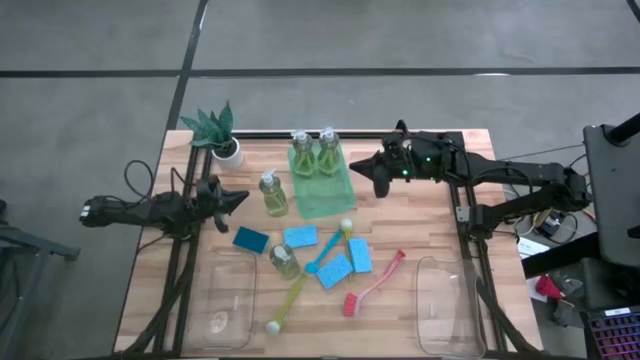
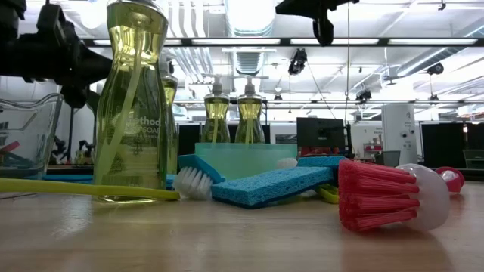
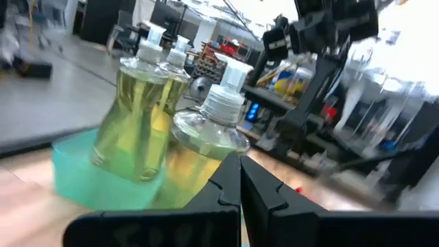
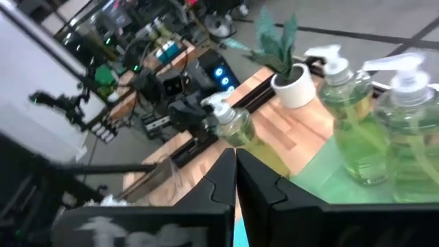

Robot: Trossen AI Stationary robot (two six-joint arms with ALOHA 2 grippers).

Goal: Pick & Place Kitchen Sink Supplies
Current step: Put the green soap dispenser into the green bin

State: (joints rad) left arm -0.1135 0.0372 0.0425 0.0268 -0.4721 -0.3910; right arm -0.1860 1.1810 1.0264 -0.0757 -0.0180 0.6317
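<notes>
Two clear bottles of yellow-green liquid (image 1: pixel 315 155) stand in the translucent green tray (image 1: pixel 322 195). A third bottle (image 1: pixel 272 194) stands on the table left of the tray, and a fourth (image 1: pixel 284 261) nearer the front. Several blue sponges (image 1: pixel 334 270) lie flat around it, along with a yellow brush (image 1: pixel 290 300), a blue brush (image 1: pixel 328 250) and a red brush (image 1: pixel 375 284). My left gripper (image 1: pixel 243 198) is shut and hovers just left of the third bottle (image 3: pixel 199 147). My right gripper (image 1: pixel 357 166) is shut and hangs by the tray's right edge, above the table (image 4: pixel 235 168).
A white-potted plant (image 1: pixel 222 140) stands at the far left corner. Two clear plastic bins (image 1: pixel 225 300) (image 1: pixel 450 305) sit at the near edge, left and right. Bare wood shows right of the tray and between the bins. In the low view the red brush head (image 2: pixel 378 195) lies closest.
</notes>
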